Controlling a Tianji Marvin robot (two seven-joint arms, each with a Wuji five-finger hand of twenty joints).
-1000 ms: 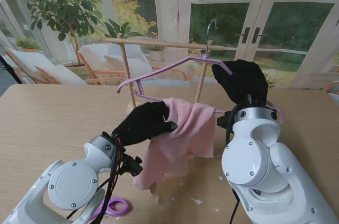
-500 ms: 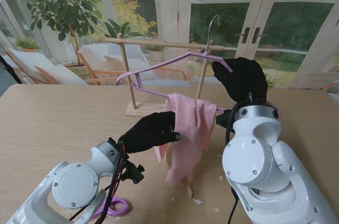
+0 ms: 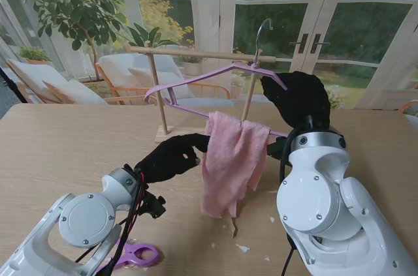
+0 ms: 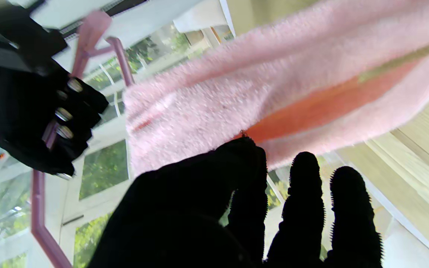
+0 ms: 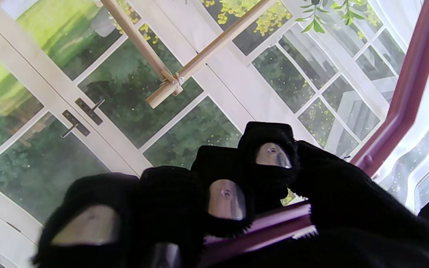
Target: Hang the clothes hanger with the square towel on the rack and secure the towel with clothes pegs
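At ten o'clock from the right hand [image 3: 297, 98], which is clenched on the clothes hanger [image 3: 196, 80], the rack [image 3: 196, 54] rail is seen, running nine to three; the square towel [image 3: 230, 158] is draped over the hanger's lower bar, brushed by the left hand [image 3: 171, 156], fingers spread, holding nothing

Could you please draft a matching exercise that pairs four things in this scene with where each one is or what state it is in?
Things:
1. pink towel
2. purple hanger
3. purple clothes peg
4. left hand

States:
A. lying on the table near the left arm
B. fingers apart, fingertips at the towel's edge
C. draped over the hanger's lower bar
D. gripped at one end by the right hand

Pairs: 1-C, 2-D, 3-A, 4-B
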